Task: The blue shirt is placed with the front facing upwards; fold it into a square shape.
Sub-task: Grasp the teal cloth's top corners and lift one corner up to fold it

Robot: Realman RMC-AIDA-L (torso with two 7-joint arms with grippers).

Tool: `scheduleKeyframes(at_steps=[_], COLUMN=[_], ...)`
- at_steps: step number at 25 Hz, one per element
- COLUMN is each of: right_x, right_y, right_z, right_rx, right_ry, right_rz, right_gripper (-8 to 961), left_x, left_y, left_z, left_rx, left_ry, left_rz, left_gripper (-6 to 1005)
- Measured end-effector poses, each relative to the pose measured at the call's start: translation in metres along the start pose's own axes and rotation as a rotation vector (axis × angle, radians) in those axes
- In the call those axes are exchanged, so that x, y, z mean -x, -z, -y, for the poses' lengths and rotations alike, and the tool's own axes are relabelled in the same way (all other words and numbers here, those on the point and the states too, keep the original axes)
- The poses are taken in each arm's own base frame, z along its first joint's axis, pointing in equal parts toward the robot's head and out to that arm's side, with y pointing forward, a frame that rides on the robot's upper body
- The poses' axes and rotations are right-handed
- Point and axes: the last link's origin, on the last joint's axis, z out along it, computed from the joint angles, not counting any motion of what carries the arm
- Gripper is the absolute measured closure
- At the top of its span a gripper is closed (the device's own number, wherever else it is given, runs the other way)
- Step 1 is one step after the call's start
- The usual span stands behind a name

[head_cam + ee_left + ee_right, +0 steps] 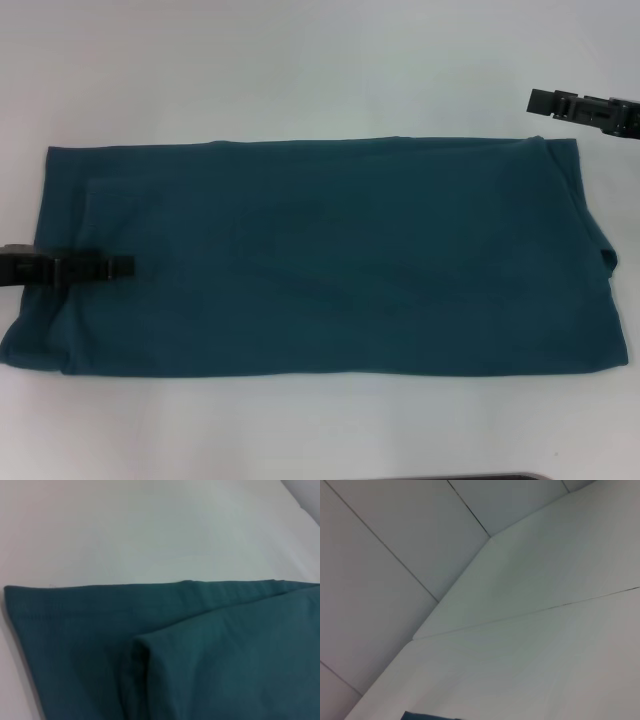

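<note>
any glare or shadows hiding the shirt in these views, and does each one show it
Head view: even light, no glare; the blue shirt lies whole as a long folded band, with only a faint shadow along its near edge; the left gripper is over its left end, the right gripper is beyond its far right corner. Left wrist view: softer, but layered folds readable. Right wrist view: mostly table, a sliver of shirt.
</note>
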Motion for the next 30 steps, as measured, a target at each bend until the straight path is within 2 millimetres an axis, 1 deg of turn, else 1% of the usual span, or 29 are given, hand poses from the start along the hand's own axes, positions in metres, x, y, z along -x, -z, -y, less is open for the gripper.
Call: scheduleKeyframes(at_steps=[9, 13, 20, 23, 26, 30], right_x=[-0.001, -0.002, -0.001, -0.001, -0.001, -0.001], right_y=[-0.001, -0.001, -0.002, -0.001, -0.001, -0.001], right_z=[-0.001, -0.001, -0.001, 0.0, 0.0, 0.0], right_rx=[0.006, 0.006, 0.009, 0.006, 0.005, 0.005], right_ry=[-0.001, 0.0, 0.001, 0.002, 0.003, 0.004], right_rz=[-0.001, -0.001, 0.005, 0.005, 0.007, 0.006], right_gripper=[168, 167, 167, 168, 168, 167], left_x=[-0.002, -0.005, -0.016, -0.02, -0.017, -0.01], left_y=[0.0, 0.003, 0.027, 0.04, 0.048, 0.054], left_z=[0.0, -0.001, -0.01, -0.008, -0.006, -0.005], left_rx=[-0.003, 0.001, 0.033, 0.001, -0.008, -0.005], left_ry=[-0.007, -0.016, -0.049, -0.036, -0.012, 0.012], left_rz=[-0.008, -0.017, -0.03, -0.034, -0.02, -0.009], left_gripper=[279, 279, 280, 280, 280, 280])
